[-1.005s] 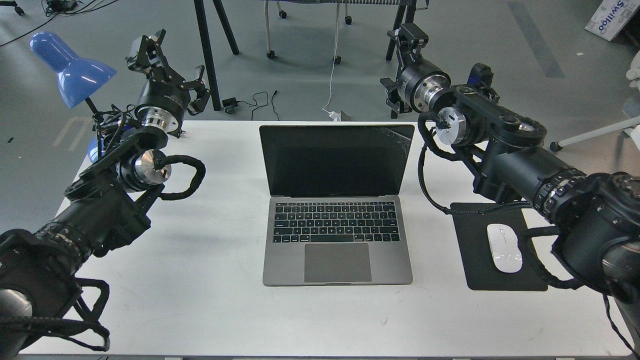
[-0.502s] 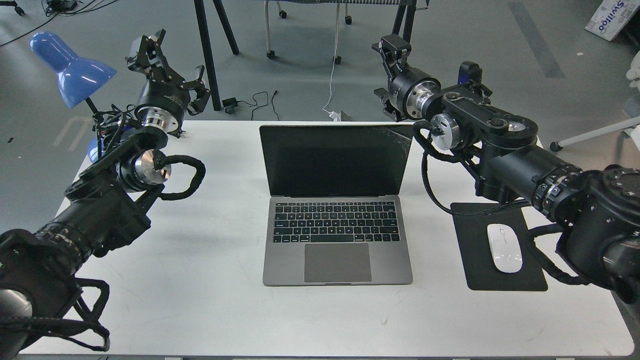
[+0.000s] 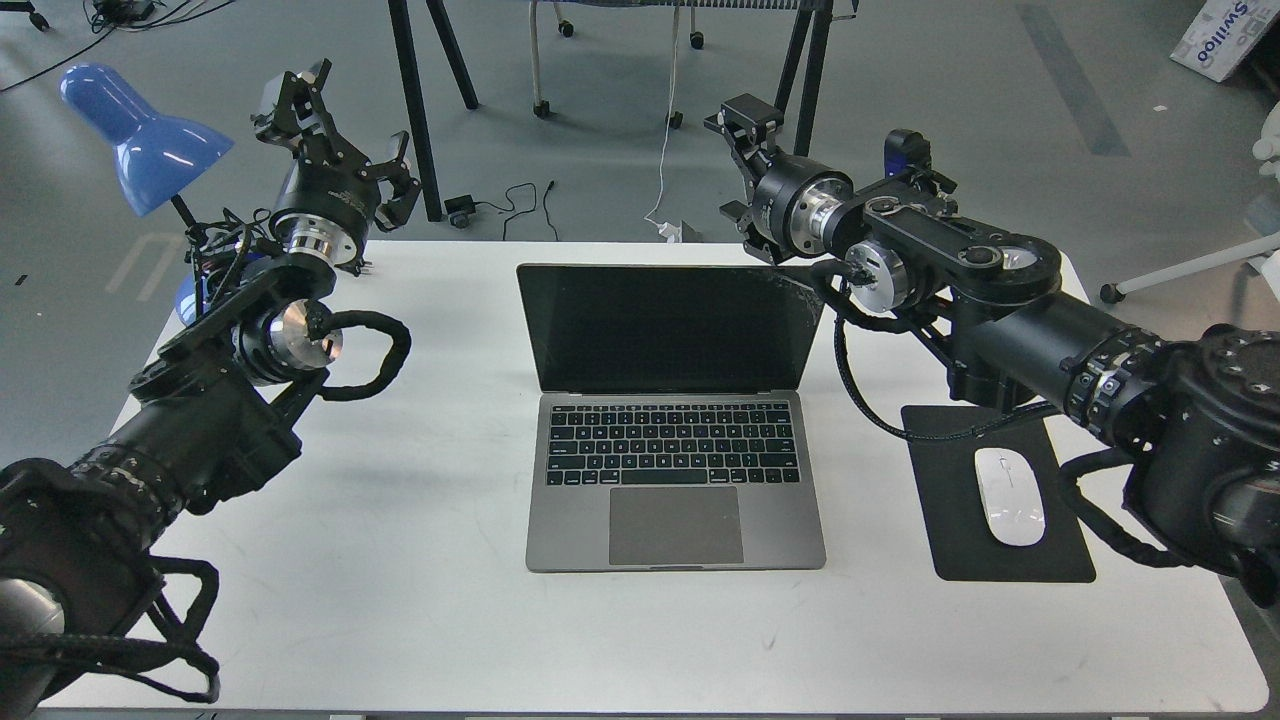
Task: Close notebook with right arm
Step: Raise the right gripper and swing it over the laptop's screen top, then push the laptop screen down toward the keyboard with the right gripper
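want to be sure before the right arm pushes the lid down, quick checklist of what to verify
1. notebook open, lid upright: ok, keyboard and screen both show.
2. Keyboard free of things that could get trapped: ok.
3. right gripper up behind the lid's top right corner: ok. Touching the lid: cannot tell from this view.
4. Right gripper open or shut: open.
5. left gripper away from the notebook: ok, it is raised past the table's far left part, near the blue lamp.
6. Right arm's looped cable off the lid: ok, it hangs right of the screen.
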Controlling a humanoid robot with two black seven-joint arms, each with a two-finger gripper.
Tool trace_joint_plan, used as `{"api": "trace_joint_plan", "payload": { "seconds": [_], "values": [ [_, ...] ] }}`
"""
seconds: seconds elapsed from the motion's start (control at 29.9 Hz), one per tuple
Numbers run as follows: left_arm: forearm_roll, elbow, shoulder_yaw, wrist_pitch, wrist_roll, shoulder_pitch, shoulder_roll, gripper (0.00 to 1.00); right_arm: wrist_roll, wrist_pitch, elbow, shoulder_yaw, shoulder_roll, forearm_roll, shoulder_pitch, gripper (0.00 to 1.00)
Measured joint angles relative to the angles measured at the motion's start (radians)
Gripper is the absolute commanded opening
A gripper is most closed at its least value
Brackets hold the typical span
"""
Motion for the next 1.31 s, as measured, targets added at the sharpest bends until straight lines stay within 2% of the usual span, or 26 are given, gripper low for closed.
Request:
{"api": "trace_joint_plan", "payload": {
  "seconds": [0.27,0.6,0.94,1.31],
  "values": [
    [0.0,0.0,0.0,0.0,0.0,0.0,0.001,1.0,-0.026,0.037,0.101,-0.052,-0.053,-0.006,-0.002,1.0],
    [0.0,0.0,0.0,0.001,0.0,0.0,0.001,1.0,-0.029,0.105,0.315,-0.105,-0.173,-0.012,0.0,1.0],
    [0.0,0.0,0.0,0.002,0.0,0.0,0.001,1.0,-0.052,0.185,0.528,-0.112,-0.292,-0.099,-0.015,1.0],
    [0.0,0.0,0.0,0.001,0.0,0.0,0.001,1.0,-0.063,0.193,0.639,-0.213,-0.324,-0.121,-0.029,1.0]
  ]
}}
